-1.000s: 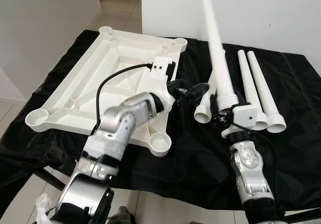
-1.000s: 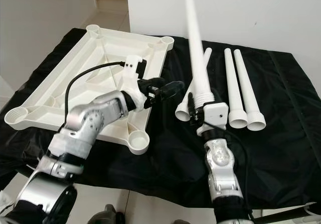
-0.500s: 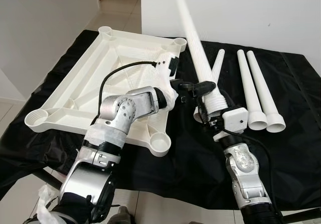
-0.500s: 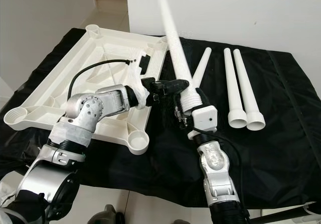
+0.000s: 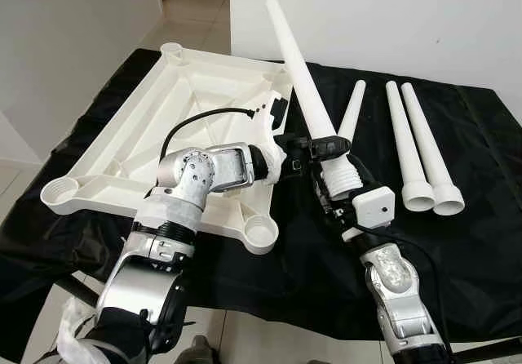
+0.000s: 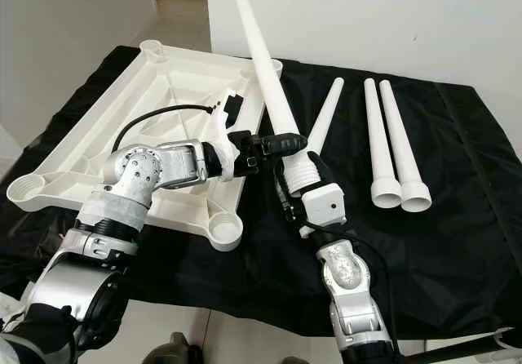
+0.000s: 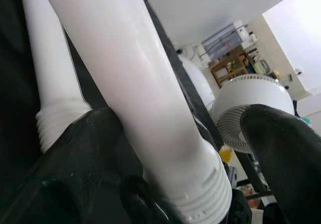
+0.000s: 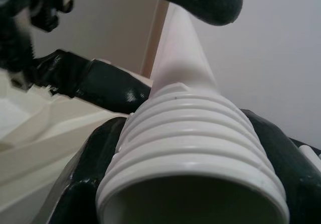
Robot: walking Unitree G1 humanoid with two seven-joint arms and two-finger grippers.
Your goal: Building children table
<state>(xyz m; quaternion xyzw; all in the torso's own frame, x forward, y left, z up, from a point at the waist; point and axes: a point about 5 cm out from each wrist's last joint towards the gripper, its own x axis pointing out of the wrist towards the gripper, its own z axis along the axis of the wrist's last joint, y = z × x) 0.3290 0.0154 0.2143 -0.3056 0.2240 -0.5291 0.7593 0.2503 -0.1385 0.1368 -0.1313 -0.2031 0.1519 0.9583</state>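
Observation:
The white table top (image 5: 155, 119) lies upside down on the black cloth at the left, with round leg sockets at its corners. My right gripper (image 5: 343, 188) is shut on the threaded end of a long white table leg (image 5: 302, 78), which tilts up and to the left over the table top's right edge. My left gripper (image 5: 314, 153) reaches across from the left and stands open around the same leg just above the threads. One finger (image 7: 75, 153) lies against the leg. The other finger (image 7: 283, 143) is apart from it.
Three more white legs (image 5: 352, 111), (image 5: 398, 139), (image 5: 428, 148) lie side by side on the cloth at the right. The near corner socket (image 5: 259, 233) sits just left of my right arm. A white wall stands behind the table; tiled floor lies to the left.
My right gripper has swung the held leg from nearly upright to leaning left, moving left and nearer with it. My left gripper has come to straddle the leg's shaft.

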